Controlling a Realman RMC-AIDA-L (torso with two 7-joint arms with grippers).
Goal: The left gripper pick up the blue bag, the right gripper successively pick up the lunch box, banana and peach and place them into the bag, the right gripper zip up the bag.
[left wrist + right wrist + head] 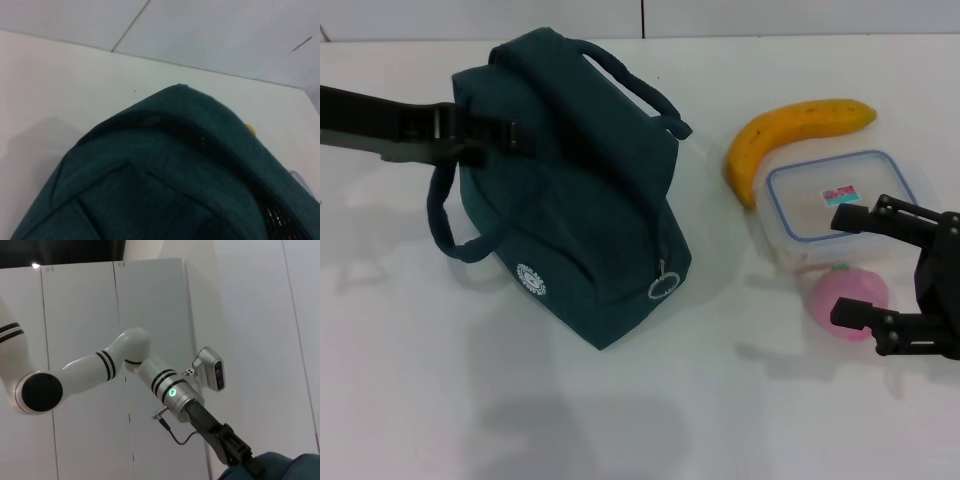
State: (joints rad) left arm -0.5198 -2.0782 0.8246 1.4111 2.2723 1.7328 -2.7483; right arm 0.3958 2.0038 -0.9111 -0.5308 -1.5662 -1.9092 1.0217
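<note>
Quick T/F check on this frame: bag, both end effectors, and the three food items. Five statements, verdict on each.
1. The left end effector is at the upper edge of the blue bag. True.
2. The lunch box is already inside the bag. False: it sits on the table to the right of the bag.
3. The right end effector is open, near the peach. True.
4. The banana lies nearer the robot than the peach. False: it lies farther away, behind the lunch box.
5. The bag's round white logo faces away from the head camera. False: it shows low on the near side.
</note>
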